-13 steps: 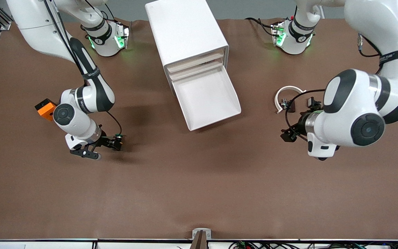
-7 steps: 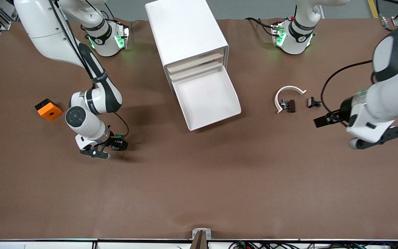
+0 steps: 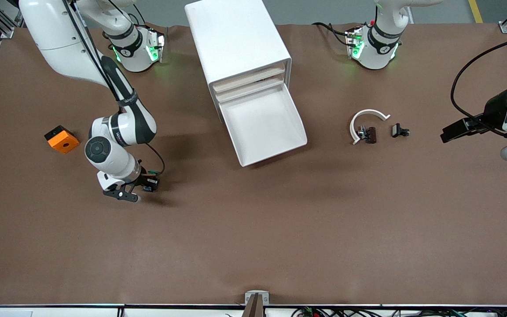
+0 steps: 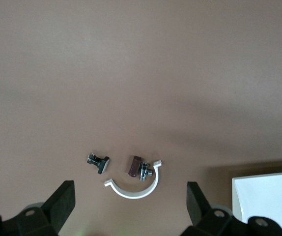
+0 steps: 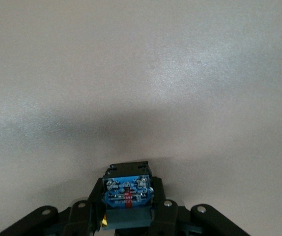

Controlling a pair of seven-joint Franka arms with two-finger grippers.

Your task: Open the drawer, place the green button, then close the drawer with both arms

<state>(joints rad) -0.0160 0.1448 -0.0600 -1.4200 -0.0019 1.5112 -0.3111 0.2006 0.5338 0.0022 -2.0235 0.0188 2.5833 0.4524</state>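
Note:
The bottom drawer (image 3: 264, 125) of the white cabinet (image 3: 236, 39) stands pulled out, its white tray empty. My right gripper (image 3: 148, 185) is low over the bare table, toward the right arm's end from the drawer, shut on the button (image 3: 149, 183). In the right wrist view the button (image 5: 126, 192) shows a blue label between the fingers (image 5: 156, 196); its green cap is hidden. My left gripper (image 3: 453, 131) is open and empty, high over the left arm's end of the table. Its fingers (image 4: 65, 204) stand wide apart in the left wrist view.
An orange block (image 3: 61, 139) lies beside the right arm. A white curved band (image 3: 366, 117) and two small black clips (image 3: 370, 134) lie between the drawer and the left gripper; they also show in the left wrist view (image 4: 132, 189), with the drawer's corner (image 4: 266, 196).
The left arm has swung up and away toward its end of the table, off the clips. The right gripper has come down and closed on the button.

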